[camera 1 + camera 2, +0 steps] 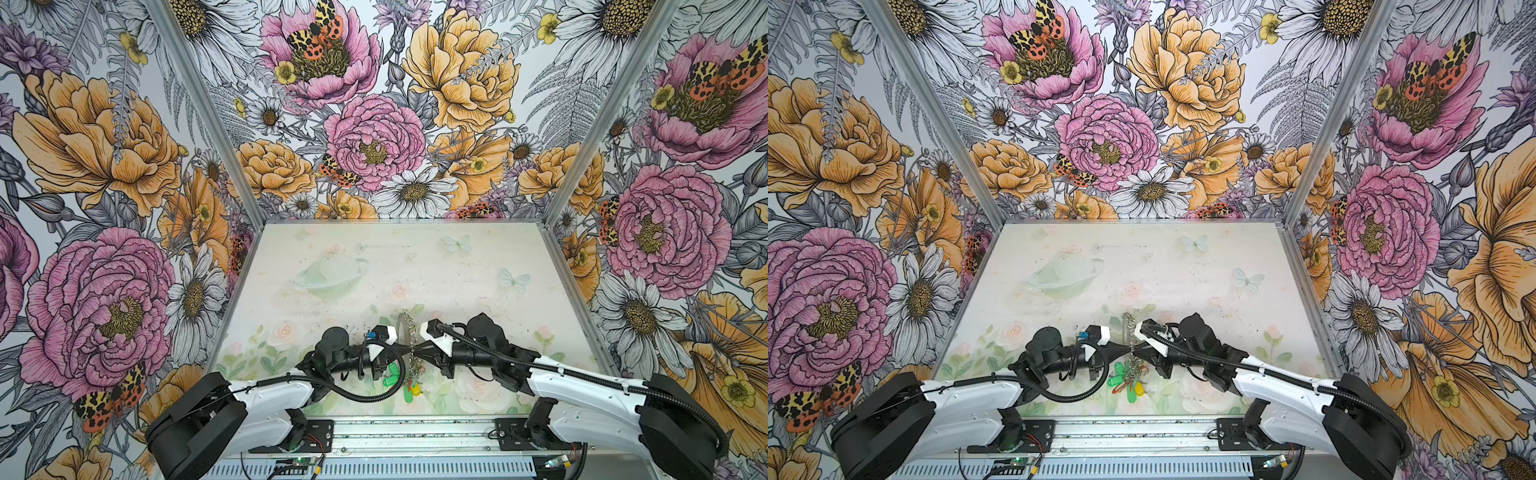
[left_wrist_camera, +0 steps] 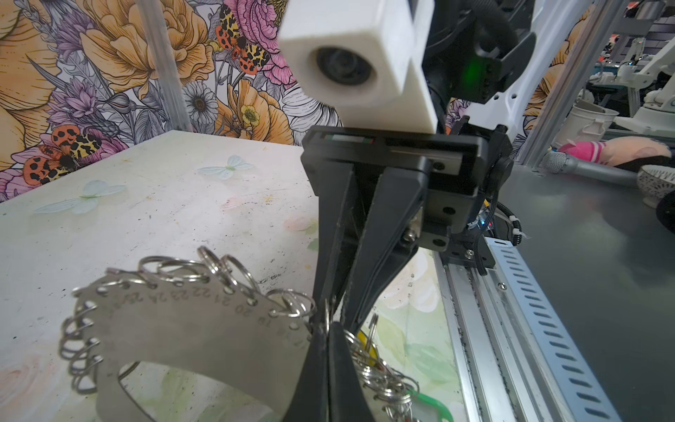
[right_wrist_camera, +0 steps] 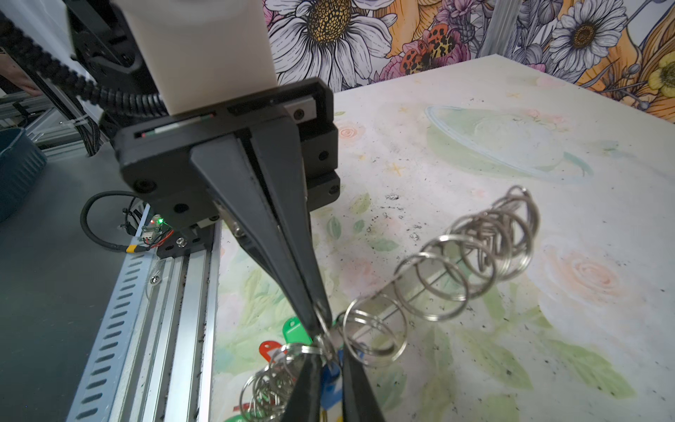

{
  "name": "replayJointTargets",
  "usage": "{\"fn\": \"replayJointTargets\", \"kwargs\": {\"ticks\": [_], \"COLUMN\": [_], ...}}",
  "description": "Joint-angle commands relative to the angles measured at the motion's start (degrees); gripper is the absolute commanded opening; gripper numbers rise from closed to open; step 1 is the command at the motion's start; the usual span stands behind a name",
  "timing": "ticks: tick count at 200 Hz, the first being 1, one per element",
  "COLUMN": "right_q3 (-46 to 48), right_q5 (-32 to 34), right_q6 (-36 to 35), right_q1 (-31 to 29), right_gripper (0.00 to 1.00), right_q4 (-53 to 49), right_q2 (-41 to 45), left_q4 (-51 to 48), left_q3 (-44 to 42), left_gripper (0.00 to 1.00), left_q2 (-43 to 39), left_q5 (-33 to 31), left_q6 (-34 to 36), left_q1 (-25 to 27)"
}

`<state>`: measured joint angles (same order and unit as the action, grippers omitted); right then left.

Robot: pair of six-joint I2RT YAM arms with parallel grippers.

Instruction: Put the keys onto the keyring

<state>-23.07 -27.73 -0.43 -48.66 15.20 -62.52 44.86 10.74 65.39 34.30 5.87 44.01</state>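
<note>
My left tool (image 2: 326,338) clamped shut on edge of keyring (image 2: 190,329), lower centre of frame. My right tool (image 3: 328,361) at blue-tagged keys (image 3: 330,381), tips nearly together.

Table (image 1: 457,282): pale floral print, dark-speckled. Green, yellow, red key tags (image 1: 392,374) hanging from held keyring.

robot lab for sure, floral-print booth walls (image 1: 104,166) on aluminium framing (image 1: 203,104), slotted metal rail (image 2: 569,329) up front, more white robot arms (image 2: 648,122) outside it
</note>
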Motion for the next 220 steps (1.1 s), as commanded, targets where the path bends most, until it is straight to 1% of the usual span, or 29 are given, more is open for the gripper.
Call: {"fn": "replayJointTargets", "kwargs": {"ticks": [1, 19, 25, 42, 59, 89, 128, 196, 220], "right_q3": [0.09, 0.02, 0.15, 1.02, 1.83, 2.07, 1.09, 0.94, 1.09], "right_q5": [-1.72, -1.32, -0.17, 2.64, 3.38, 2.46, 1.10, -2.82, -5.00], "right_q6": [1.25, 0.77, 0.68, -0.11, -0.28, -0.32, -0.54, 0.79, 1.37], "right_q1": [0.13, 0.15, 0.19, 0.54, 1.24, 1.65, 1.77, 1.80, 1.80], "right_gripper": [0.15, 0.17, 0.17, 0.21, 0.21, 0.18, 0.14, 0.12, 0.09], "right_q4": [3.08, 2.20, 1.73, 0.16, -0.47, -0.14, 0.52, 3.87, 5.11], "right_q2": [-1.01, -0.83, -0.41, 2.36, 5.14, 6.62, 4.49, 2.42, 2.08], "left_q4": [6.76, 6.71, 6.56, 5.67, 4.52, 3.08, 2.29, 4.92, 5.31], "left_q3": [0.17, 0.16, 0.16, 0.10, 0.09, 0.20, 0.64, 0.77, 0.73], "left_gripper": [0.00, 0.00, 0.00, 0.00, 0.00, 0.00, 0.00, 0.00, 0.00], "left_q2": [0.40, 0.29, 0.20, -0.16, -0.73, -1.74, -1.85, 0.56, 0.79], "left_q5": [0.28, 0.06, 0.07, 0.22, 0.67, 2.73, 5.37, 6.40, 6.44], "left_q6": [-1.02, -1.02, -0.98, -0.71, -0.45, -0.40, -0.54, -1.40, -1.38], "left_q1": [-0.42, -0.42, -0.53, -0.76, -1.19, -2.16, -2.34, -2.27, -2.26]}}
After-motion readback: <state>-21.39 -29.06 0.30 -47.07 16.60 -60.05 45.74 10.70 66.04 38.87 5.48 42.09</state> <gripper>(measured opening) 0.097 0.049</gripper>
